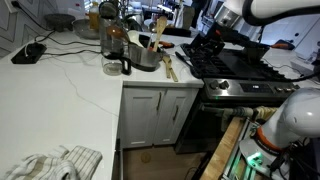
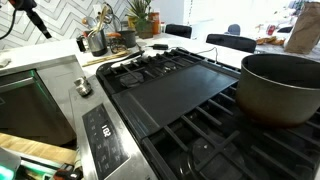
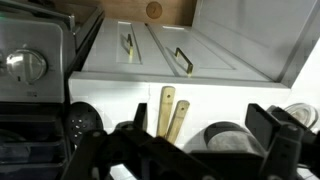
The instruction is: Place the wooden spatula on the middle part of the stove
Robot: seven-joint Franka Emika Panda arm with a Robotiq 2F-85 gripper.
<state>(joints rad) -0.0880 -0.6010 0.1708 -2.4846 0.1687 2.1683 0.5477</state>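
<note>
Currently, in an exterior view, you are holding the white arm (image 1: 280, 10) high at the top of the frame, above the stove (image 1: 235, 68). Its black grates and steel front are sitting just beside the white, faintly veined surface (image 1: 70, 75). The wooden spatula (image 1: 168, 67) is lying on that surface by the stove's edge, near a steel pot (image 1: 143, 52).

In an exterior view the stove (image 2: 200, 140) is filling the frame. A flat black griddle plate (image 2: 175, 95) is lying over its middle, and a big round dark pot (image 2: 280, 85) is standing on the grates. The control panel (image 2: 105, 135) is carrying markings too small to read.

In the wrist view the tool (image 3: 185, 150) is hanging with its dark fingers spread wide, gripping nothing. It is looking down at two pale wooden utensils, whose handles are showing side by side on the surface, off the stove.
</note>
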